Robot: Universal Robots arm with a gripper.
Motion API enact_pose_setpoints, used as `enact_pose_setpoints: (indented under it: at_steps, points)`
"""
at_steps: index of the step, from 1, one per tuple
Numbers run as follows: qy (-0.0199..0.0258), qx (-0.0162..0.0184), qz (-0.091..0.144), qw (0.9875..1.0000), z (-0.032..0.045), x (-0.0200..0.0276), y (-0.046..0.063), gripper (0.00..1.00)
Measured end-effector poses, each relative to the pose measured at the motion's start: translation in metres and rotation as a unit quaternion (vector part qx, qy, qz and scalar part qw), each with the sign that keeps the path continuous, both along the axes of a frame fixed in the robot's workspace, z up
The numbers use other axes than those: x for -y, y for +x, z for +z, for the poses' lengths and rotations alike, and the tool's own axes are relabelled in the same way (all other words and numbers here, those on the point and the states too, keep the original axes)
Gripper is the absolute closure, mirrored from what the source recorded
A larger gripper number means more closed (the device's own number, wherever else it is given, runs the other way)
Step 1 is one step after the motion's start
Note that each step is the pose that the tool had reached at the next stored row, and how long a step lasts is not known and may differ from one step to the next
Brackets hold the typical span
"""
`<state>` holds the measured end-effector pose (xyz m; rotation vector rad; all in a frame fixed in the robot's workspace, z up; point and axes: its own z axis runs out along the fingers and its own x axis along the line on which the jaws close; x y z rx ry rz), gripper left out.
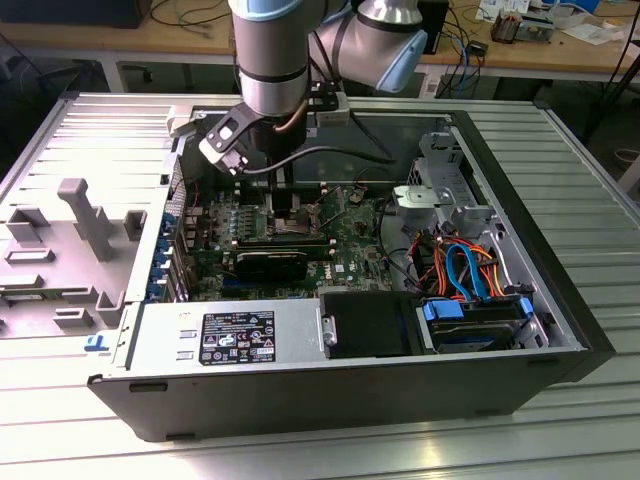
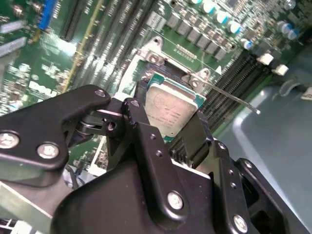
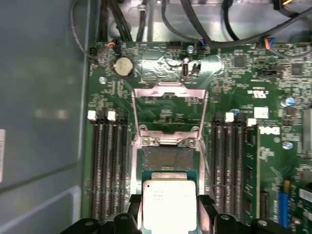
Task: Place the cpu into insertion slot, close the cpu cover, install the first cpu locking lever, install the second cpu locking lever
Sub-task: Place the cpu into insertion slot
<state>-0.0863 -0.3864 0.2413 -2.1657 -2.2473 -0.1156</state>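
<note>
So: we've got the cpu (image 3: 168,202) clamped between the gripper (image 3: 168,217) fingers, just above the open socket (image 3: 165,157) on the motherboard (image 3: 234,97), over the socket edge farthest from the cover hinge. By our read it's not seated yet. The cpu cover (image 3: 168,90) is flipped open beyond the socket, and one locking lever (image 2: 229,96) sticks up free. Insertion is underway; cover and both levers are left.

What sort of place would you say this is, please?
Most likely a robotics lab or test workshop: an opened desktop computer case lies on a ribbed metal table, a robot arm holds the cpu over its motherboard, and wooden benches strewn with cables stand behind.
</note>
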Motion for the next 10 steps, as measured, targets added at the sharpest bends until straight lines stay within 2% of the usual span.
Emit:
enact_pose_setpoints:
  at_steps: [6,10]
  points:
    - [-0.0002,-0.0005,0.0,1.0,-0.004,0.0001,0.0041,0.46]
    - [-0.0004,-0.0016,0.0,1.0,-0.0094,0.0001,0.0062,0.46]
